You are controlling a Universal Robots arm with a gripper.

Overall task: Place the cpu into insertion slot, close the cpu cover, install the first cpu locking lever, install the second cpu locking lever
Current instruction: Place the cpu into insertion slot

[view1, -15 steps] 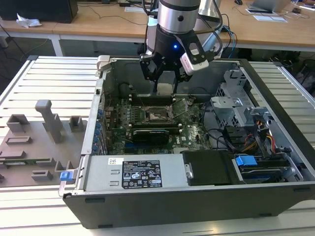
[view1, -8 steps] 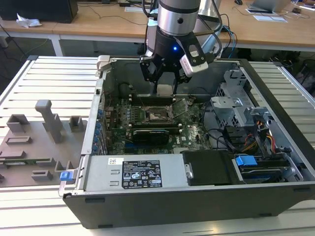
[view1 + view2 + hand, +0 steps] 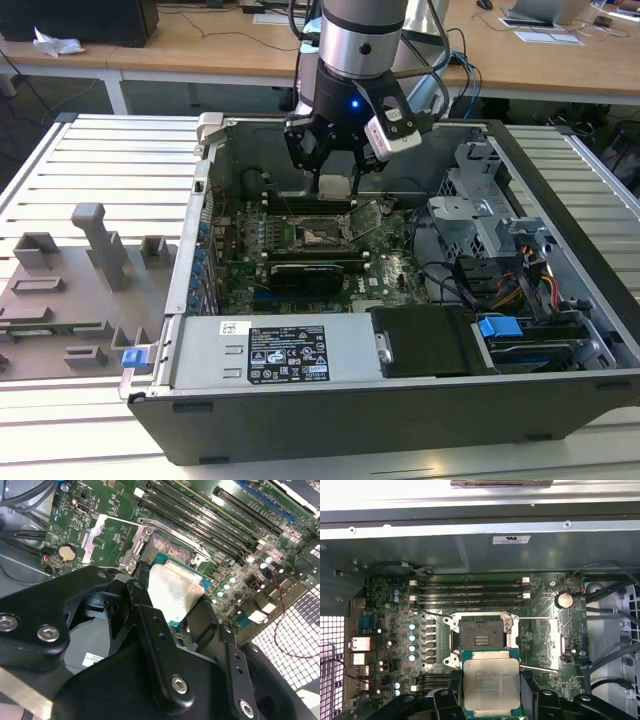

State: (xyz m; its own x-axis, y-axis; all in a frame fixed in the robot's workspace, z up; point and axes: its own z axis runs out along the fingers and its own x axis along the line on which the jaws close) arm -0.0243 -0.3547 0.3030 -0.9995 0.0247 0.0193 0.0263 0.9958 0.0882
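Note:
My gripper [image 3: 335,178] is shut on the cpu [image 3: 335,185], a pale square chip held flat inside the open computer case. In both wrist views the black fingers [image 3: 451,696] clamp two opposite edges of the cpu [image 3: 490,685] [image 3: 172,592]. The chip hangs above the motherboard, just beside the insertion slot [image 3: 481,637] [image 3: 322,236], whose beige contact field lies bare. The cpu cover [image 3: 107,540] is swung open and stands tilted next to the slot [image 3: 170,547]. Two thin wire locking levers [image 3: 536,618] stand released alongside it.
Long memory slots [image 3: 470,592] run just past the socket. A black card [image 3: 315,272] sits in front of it, then the power supply [image 3: 280,350]. A drive cage [image 3: 480,200] with cables fills the exterior view's right. The case walls [image 3: 205,200] surround everything. Grey fixtures [image 3: 95,245] stand outside.

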